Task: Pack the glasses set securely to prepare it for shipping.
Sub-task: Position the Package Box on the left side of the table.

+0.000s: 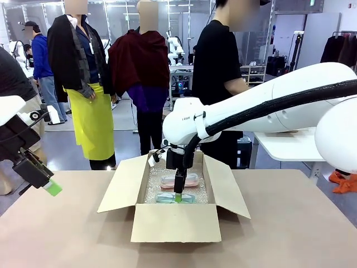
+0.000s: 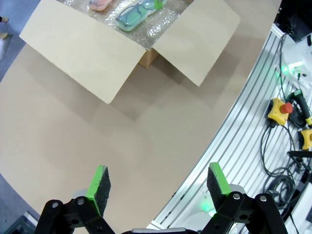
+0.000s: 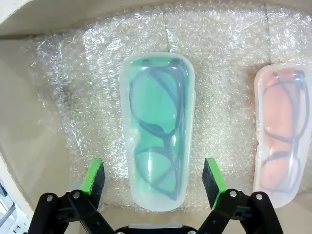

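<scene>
The glasses set lies on bubble wrap (image 3: 97, 87) inside an open cardboard box (image 1: 175, 223). Its mint green case (image 3: 157, 131) (image 1: 175, 197) (image 2: 139, 13) sits nearer the robot, its pink case (image 3: 282, 131) (image 1: 179, 180) (image 2: 100, 4) behind. Spectacles show through both see-through tops. My right gripper (image 3: 155, 178) (image 1: 178, 196) reaches down into the box, open, its fingers standing either side of the mint case's near end without touching it. Over the table's left side my left gripper (image 2: 158, 186) (image 1: 53, 188) hangs open and empty, well away from the box.
The box flaps (image 1: 120, 187) spread out to both sides over the brown table (image 1: 290, 229). A person in black (image 1: 220, 72) stands behind the box at the far side. A metal rail, cables and yellow switches (image 2: 280, 109) lie off the table edge.
</scene>
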Robot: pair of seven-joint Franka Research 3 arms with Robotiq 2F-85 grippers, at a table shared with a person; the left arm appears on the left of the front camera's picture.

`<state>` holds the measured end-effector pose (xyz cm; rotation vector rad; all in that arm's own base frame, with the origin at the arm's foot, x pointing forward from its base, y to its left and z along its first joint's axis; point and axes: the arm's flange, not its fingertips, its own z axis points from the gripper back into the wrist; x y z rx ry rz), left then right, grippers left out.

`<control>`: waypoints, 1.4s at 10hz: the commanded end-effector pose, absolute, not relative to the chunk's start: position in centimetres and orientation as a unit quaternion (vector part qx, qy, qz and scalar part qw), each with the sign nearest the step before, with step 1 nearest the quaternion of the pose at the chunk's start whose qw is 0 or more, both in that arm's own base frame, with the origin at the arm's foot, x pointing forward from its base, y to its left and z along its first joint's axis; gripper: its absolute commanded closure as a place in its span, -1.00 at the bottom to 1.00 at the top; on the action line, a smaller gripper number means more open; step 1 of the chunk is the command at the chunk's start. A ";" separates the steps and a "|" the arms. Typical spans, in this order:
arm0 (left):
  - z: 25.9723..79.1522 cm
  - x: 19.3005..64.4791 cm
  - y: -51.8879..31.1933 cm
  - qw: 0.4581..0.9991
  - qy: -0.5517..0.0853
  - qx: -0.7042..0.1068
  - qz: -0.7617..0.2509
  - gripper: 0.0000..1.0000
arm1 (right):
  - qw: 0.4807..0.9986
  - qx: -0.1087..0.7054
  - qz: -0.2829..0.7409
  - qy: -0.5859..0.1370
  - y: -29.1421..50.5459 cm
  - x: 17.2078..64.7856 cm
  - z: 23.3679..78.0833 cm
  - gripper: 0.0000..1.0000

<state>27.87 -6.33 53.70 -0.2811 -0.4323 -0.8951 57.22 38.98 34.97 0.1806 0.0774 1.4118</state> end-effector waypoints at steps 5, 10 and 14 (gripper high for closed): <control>52.5 38.3 -4.2 0.920 -0.158 -0.265 -0.241 -1.00 | 0.765 0.081 0.637 -0.050 34.6 53.6 43.0 -1.00; 46.3 48.6 -0.2 0.883 -0.118 -0.448 -0.077 -1.00 | 0.800 0.098 0.574 -0.145 25.3 48.5 50.3 -1.00; 41.0 54.3 2.3 0.844 -0.079 -0.525 -0.077 -1.00 | 0.829 0.137 0.506 -0.197 17.0 43.3 53.7 -1.00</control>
